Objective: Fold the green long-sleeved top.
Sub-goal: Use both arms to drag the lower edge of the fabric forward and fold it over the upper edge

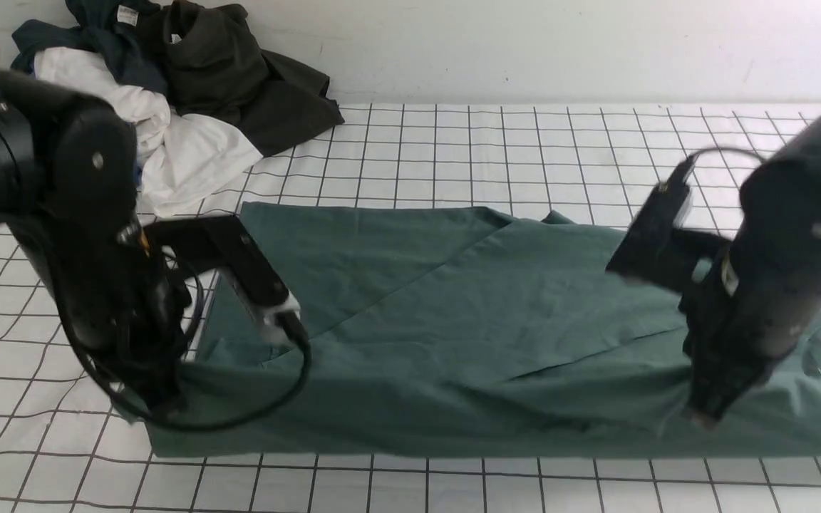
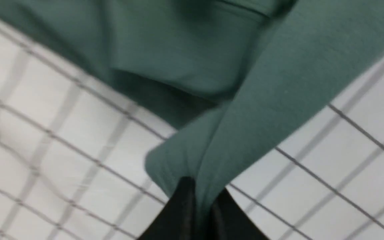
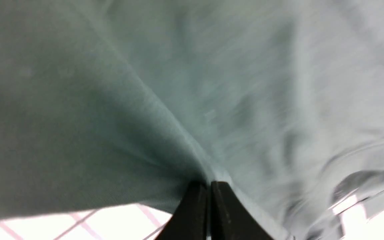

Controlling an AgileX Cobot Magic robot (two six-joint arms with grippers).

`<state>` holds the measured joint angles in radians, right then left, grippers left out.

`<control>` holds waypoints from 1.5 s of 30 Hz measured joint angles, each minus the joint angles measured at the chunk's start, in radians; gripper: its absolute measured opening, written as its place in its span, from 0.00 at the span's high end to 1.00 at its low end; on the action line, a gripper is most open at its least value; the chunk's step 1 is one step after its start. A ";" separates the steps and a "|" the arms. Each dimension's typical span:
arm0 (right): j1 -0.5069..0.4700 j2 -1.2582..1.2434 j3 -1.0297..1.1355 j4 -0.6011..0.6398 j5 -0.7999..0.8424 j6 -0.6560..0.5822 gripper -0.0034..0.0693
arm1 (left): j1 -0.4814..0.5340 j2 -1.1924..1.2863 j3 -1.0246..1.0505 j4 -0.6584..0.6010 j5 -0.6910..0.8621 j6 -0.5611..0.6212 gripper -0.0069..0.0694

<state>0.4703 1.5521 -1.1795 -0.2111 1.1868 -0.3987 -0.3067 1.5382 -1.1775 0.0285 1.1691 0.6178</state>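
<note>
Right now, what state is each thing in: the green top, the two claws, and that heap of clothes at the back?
green long-sleeved top: spread on the gridded table, partly folded, pinched near its front edge.
left gripper: shut on the green long-sleeved top.
right gripper: shut on the green long-sleeved top.
pile of clothes: crumpled, unfolded, at the table's far left.

1. Here's the long-sleeved top (image 1: 453,320), lying across the middle of the table (image 1: 524,142), left to right.
2. Behind it, far left, there's the pile of clothes (image 1: 189,92).
3. The left gripper (image 1: 161,410) is clamped on the top's near-left corner.
4. The right gripper (image 1: 699,420) is clamped on its near edge, toward the right.
</note>
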 joint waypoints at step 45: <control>-0.454 0.633 -0.965 0.169 0.055 0.188 0.38 | 0.202 0.799 -1.138 -0.268 0.061 -0.158 0.41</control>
<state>0.0165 2.1848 -2.1448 -0.0425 1.2422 -0.2111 -0.1051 2.3368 -2.3156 -0.2399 1.2302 0.4594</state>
